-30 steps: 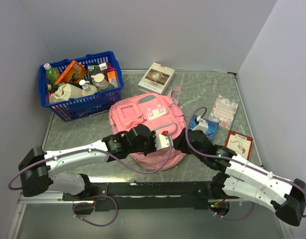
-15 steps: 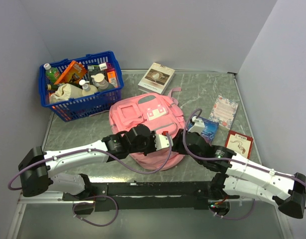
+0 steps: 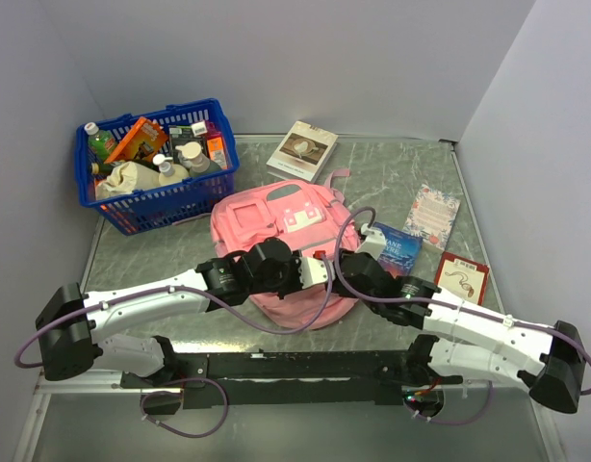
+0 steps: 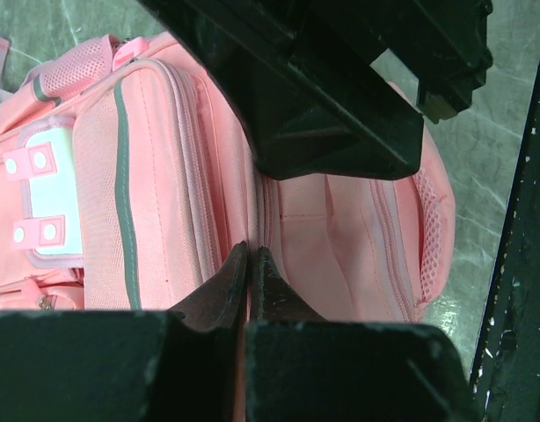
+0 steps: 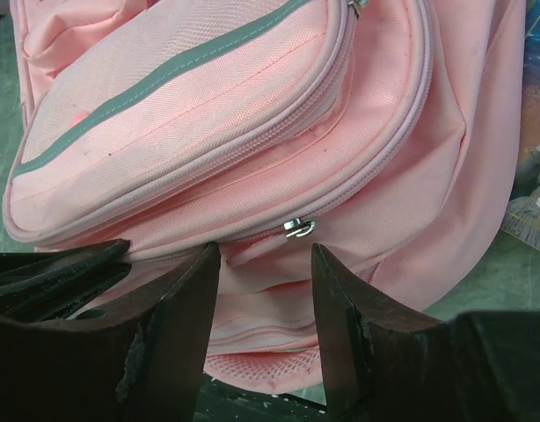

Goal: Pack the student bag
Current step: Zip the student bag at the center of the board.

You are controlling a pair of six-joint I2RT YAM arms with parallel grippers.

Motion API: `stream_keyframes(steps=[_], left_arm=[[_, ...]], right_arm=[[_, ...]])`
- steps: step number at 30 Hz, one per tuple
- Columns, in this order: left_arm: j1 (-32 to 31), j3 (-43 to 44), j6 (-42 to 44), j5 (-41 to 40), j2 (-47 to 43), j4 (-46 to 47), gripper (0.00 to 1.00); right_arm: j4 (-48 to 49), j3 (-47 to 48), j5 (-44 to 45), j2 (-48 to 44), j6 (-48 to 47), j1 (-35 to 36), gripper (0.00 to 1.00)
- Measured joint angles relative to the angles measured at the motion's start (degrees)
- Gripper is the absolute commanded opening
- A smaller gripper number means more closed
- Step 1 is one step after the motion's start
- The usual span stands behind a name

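The pink student bag (image 3: 267, 226) lies flat mid-table, its grey stripe and front pocket facing up (image 4: 156, 202). My left gripper (image 3: 324, 272) sits at the bag's near edge, shut (image 4: 251, 255) with a thin fold of pink fabric pinched beside the zip seam. Just to its right, my right gripper (image 3: 342, 262) stands open (image 5: 266, 251) against the same edge. Its fingers (image 5: 186, 290) straddle the fabric just below a small metal zipper pull (image 5: 298, 228) without touching it. The bag (image 5: 191, 97) looks zipped shut.
A blue basket (image 3: 156, 210) full of bottles and packets stands at the back left. A book (image 3: 302, 150) lies behind the bag. To the right are a floral card (image 3: 432, 214), a blue book (image 3: 399, 248) and a red-edged card (image 3: 461, 277).
My right arm has shifted slightly, keeping its open gripper at the bag's near edge beside the left gripper. The left arm and the bag have stayed put.
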Motion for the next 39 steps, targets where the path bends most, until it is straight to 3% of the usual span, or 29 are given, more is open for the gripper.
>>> stream_keyframes(steps=[12, 22, 34, 39], left_arm=[[0.0, 0.0, 0.0, 0.0, 0.0, 0.7, 0.01], [0.0, 0.0, 0.1, 0.0, 0.0, 0.7, 0.01], [0.0, 0.0, 0.2, 0.0, 0.0, 0.7, 0.01], [0.0, 0.0, 0.2, 0.1, 0.0, 0.6, 0.01]], right_arm=[[-3.6, -4.6, 1.9, -8.2, 1.3, -1.6, 0.53], [-3.8, -4.4, 2.0, -7.4, -1.9, -2.6, 0.5], [4.6, -4.9, -3.1, -4.9, -11.9, -3.6, 0.4], [6.1, -6.1, -4.1, -4.4, -12.7, -3.6, 0.27]])
